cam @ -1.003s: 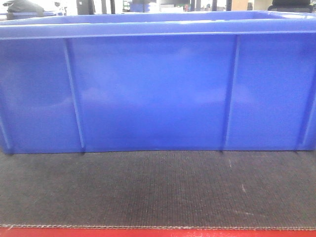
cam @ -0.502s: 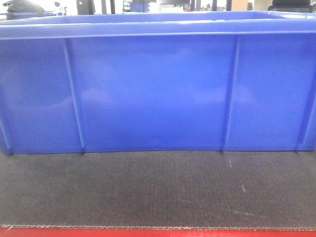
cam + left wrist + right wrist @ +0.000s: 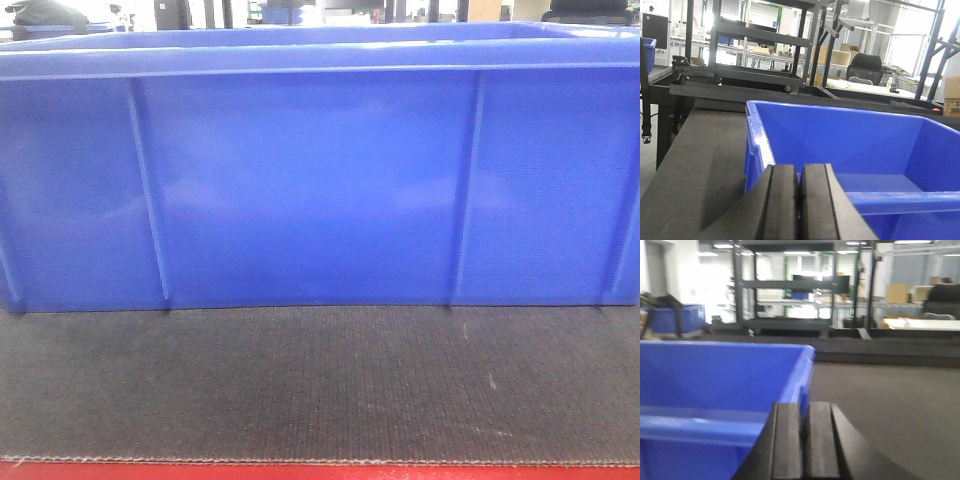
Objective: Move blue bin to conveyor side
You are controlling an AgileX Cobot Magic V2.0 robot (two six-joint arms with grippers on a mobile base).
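The blue bin (image 3: 310, 190) stands on the conveyor (image 3: 320, 385), whose dark woven belt has a red strip along the near edge. The bin's near wall fills the front view. My left gripper (image 3: 800, 172) is shut, pads together, and sits just before the bin's (image 3: 850, 140) near left corner. My right gripper (image 3: 804, 410) is shut and sits just before the bin's (image 3: 720, 375) near right corner. Neither gripper shows in the front view. I cannot tell whether either one touches the rim. The bin looks empty inside.
Belt runs left of the bin (image 3: 705, 155) and right of it (image 3: 880, 395). Black metal racks (image 3: 760, 55) and shelving (image 3: 790, 295) stand beyond the belt. Another blue crate (image 3: 672, 317) sits at the far left, with tables and chairs behind.
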